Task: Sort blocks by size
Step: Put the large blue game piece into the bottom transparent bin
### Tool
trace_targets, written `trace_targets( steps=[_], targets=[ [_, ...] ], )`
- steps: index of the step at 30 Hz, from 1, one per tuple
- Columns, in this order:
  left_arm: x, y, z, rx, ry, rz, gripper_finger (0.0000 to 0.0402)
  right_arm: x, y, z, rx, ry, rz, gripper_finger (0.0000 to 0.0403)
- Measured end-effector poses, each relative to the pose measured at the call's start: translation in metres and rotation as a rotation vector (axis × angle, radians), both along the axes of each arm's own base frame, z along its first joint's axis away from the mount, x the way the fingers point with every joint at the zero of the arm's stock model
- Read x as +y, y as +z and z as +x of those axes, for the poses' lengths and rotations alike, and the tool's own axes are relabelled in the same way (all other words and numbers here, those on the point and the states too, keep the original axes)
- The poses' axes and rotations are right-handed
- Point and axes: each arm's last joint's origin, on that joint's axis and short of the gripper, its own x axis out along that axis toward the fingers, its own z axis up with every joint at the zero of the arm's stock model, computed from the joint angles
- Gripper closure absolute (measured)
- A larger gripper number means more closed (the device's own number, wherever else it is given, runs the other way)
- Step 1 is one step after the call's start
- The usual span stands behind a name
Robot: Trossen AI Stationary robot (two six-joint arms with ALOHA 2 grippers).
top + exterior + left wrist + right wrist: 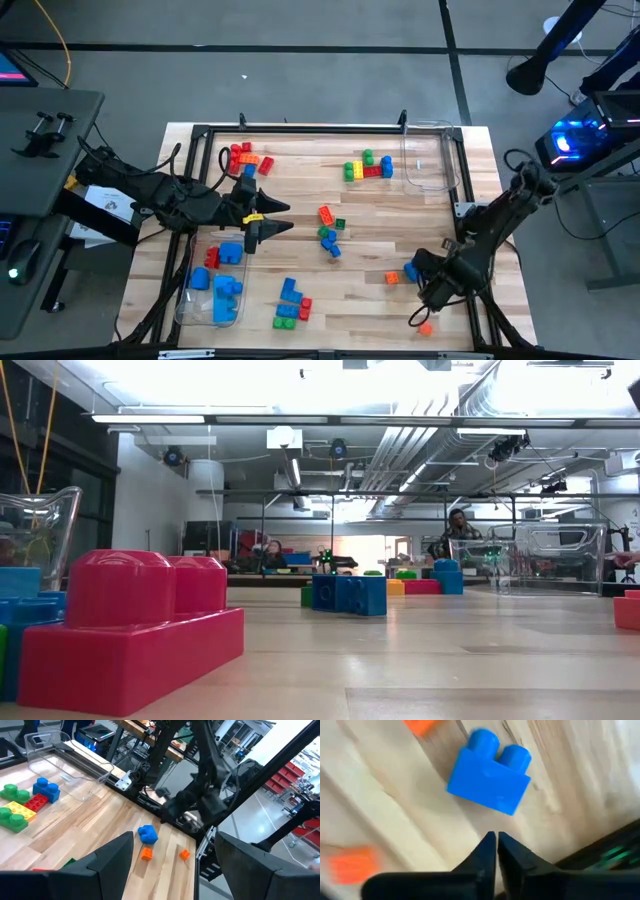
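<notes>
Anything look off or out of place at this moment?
Yes: the right gripper has its dark fingers shut on nothing, just short of the blue two-stud plastic brick lying free on the wooden table. A small orange brick sits at the table's near edge.

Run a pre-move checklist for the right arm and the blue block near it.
1. Right gripper jaws shut: ok.
2. Blue block held: not ok, it lies on the table ahead of the jaws.
3. Block upright: not ok, it lies on its side.
4. Orange blocks close by: not ok, may get in the way.
5. Left gripper apart, over the table's middle: ok.
6. Tub at the far right free to receive: ok.
</notes>
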Motion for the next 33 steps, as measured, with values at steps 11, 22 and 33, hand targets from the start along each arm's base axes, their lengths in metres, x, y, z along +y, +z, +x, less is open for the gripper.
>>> trace_targets(
  steps=[11,22,33],
  targets=[
    [-0.001,-0.002,0.000,0.019,-0.026,-0.002,0.0135,-0.005,0.012,-0.002,-0.060,-0.383,0.098,0.0129],
    [-0.002,-0.003,-0.001,0.031,-0.062,-0.009,0.0135,-0.017,0.009,0.018,-0.075,-0.411,0.159,0.0047],
    [-0.003,-0.004,-0.001,0.045,-0.084,-0.055,0.0135,-0.044,-0.029,0.019,-0.024,-0.390,0.115,0.0047]
  ],
)
